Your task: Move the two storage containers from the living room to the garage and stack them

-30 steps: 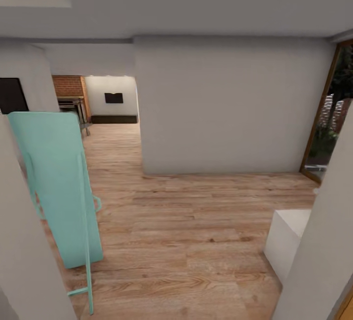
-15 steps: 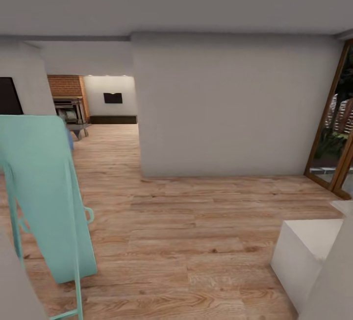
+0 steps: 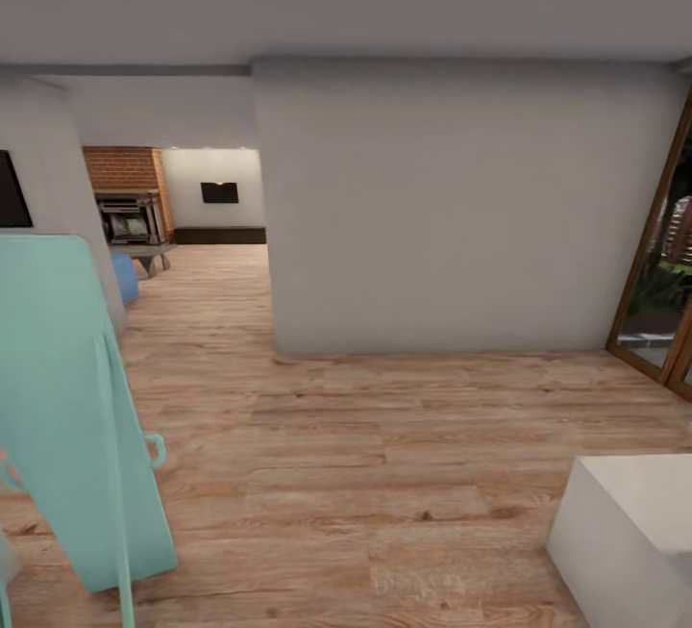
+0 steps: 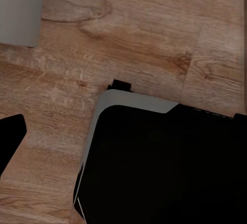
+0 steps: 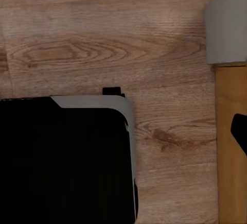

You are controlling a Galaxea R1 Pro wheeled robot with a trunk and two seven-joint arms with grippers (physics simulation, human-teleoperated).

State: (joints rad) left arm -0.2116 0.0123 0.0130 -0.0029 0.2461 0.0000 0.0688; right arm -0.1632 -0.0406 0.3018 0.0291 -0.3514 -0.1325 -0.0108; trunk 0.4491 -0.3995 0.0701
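Note:
The two red-orange storage containers are out of view. I am on light wood-plank flooring [image 3: 384, 445] in a hallway, facing a plain white-grey wall block [image 3: 452, 214]. In the left wrist view a dark fingertip [image 4: 9, 140] shows at the picture's edge above the planks, beside my black, grey-rimmed base [image 4: 164, 167]. The right wrist view has another dark fingertip [image 5: 240, 131] at its edge and the same base [image 5: 62, 162]. Nothing is seen held, and the frames do not tell how the jaws stand.
A tall mint-green folded board on a thin frame [image 3: 67, 407] leans close at the left. A white box [image 3: 630, 532] stands at the lower right. A passage [image 3: 207, 224] left of the wall leads past a blue seat [image 3: 124, 276] to a brick fireplace. A wood-framed glass door [image 3: 663, 272] is at the right.
The whole picture has shifted, so the camera moved forward: the near white pillars at both sides have left the view, and the green board and the white box sit nearer the edges.

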